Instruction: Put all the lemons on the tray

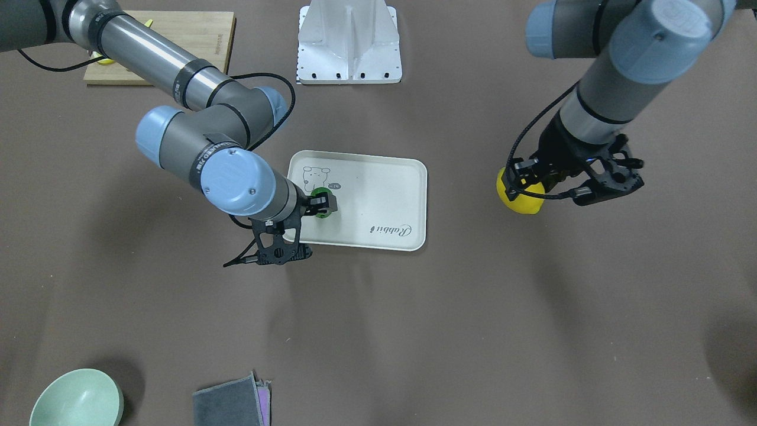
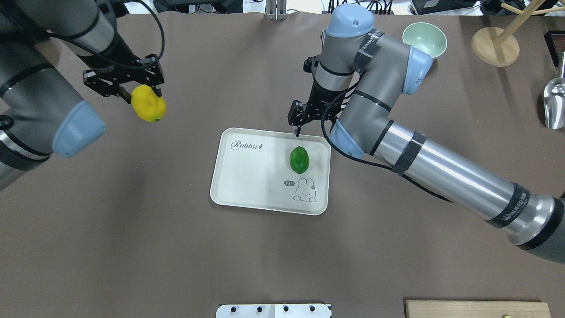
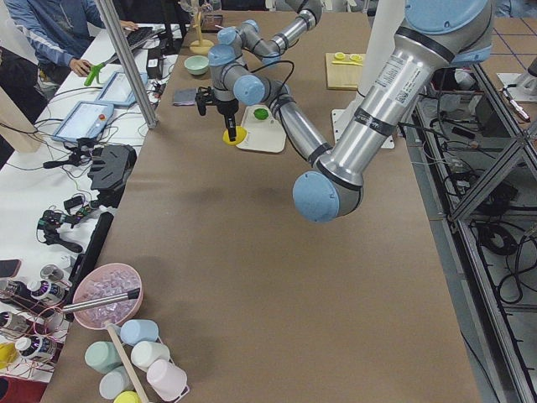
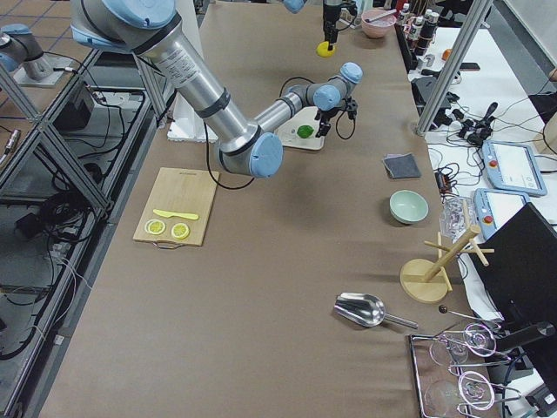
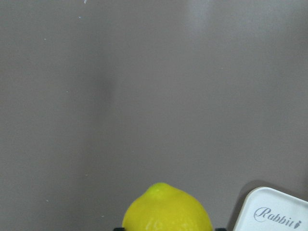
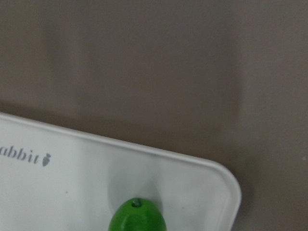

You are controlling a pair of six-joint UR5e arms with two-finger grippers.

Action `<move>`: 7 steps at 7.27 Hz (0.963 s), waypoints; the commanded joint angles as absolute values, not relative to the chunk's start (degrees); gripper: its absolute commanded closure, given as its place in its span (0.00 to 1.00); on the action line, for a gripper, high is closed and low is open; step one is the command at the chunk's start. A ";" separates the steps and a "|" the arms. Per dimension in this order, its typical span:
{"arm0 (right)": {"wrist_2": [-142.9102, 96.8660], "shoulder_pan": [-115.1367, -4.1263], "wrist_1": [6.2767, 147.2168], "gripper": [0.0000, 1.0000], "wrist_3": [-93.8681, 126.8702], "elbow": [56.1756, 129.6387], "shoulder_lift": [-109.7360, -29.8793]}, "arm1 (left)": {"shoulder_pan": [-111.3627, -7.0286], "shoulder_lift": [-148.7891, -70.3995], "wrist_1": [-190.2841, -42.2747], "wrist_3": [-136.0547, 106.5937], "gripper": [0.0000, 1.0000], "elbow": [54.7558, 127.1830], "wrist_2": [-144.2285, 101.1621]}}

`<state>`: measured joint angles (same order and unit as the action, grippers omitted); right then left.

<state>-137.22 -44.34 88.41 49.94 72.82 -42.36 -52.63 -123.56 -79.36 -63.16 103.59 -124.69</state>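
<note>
The cream-white tray (image 2: 247,176) with the "Rabbit" print lies mid-table. The green lemon (image 2: 299,159) rests on it near the rabbit drawing, and it also shows in the right wrist view (image 6: 138,219) on the tray (image 6: 57,192). My right gripper (image 2: 299,129) hangs just above the green lemon, jaws apart, holding nothing. My left gripper (image 2: 145,95) is shut on the yellow lemon (image 2: 148,104) and holds it above the bare table, well to the left of the tray. The left wrist view shows the yellow lemon (image 5: 167,209) and a tray corner (image 5: 274,211).
A wooden cutting board (image 1: 159,47) with lemon slices lies near the robot's base on the right arm's side. A green bowl (image 2: 424,39), a wooden stand (image 2: 494,44) and a metal scoop (image 2: 555,104) sit far right. A grey cloth (image 1: 230,402) lies at the far edge.
</note>
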 commanded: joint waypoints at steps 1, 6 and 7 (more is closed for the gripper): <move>-139.91 -49.72 88.33 0.00 49.48 73.65 -45.51 | -47.21 -126.99 -79.45 -66.34 1.00 102.83 -121.03; -141.15 -58.27 85.43 0.00 35.33 82.57 -58.75 | -38.26 -131.31 -79.98 -73.74 1.00 101.43 -114.47; -141.33 -59.58 85.17 0.00 31.76 84.88 -62.28 | -35.71 -132.00 -80.42 -73.83 1.00 99.51 -112.08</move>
